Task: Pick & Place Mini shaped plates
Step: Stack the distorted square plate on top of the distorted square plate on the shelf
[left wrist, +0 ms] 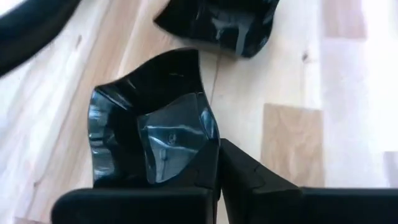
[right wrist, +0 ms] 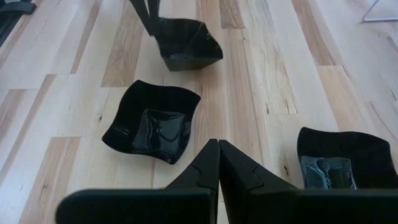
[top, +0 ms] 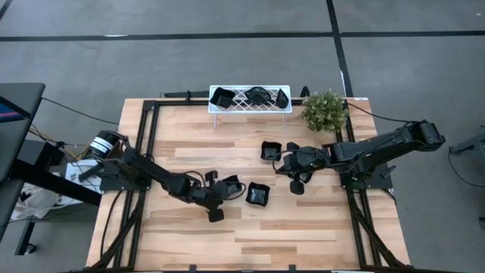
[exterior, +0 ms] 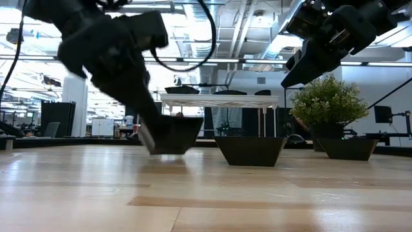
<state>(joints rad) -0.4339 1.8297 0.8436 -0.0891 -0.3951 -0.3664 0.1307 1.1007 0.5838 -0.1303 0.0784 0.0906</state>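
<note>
Three glossy black mini plates already sit on the white lattice rack (top: 250,99) at the far edge of the table (top: 189,144); three more remain on the wood. The left gripper (top: 226,189) has its fingers pinched shut on the rim of a wavy-edged square plate (left wrist: 149,134), tipping it slightly off the boards near the table's middle. A second square plate (top: 258,194) lies just to its right, a third (top: 271,150) farther back. The right gripper (top: 294,168) hovers between them, fingers closed and empty, near the potted plant (top: 324,110).
</note>
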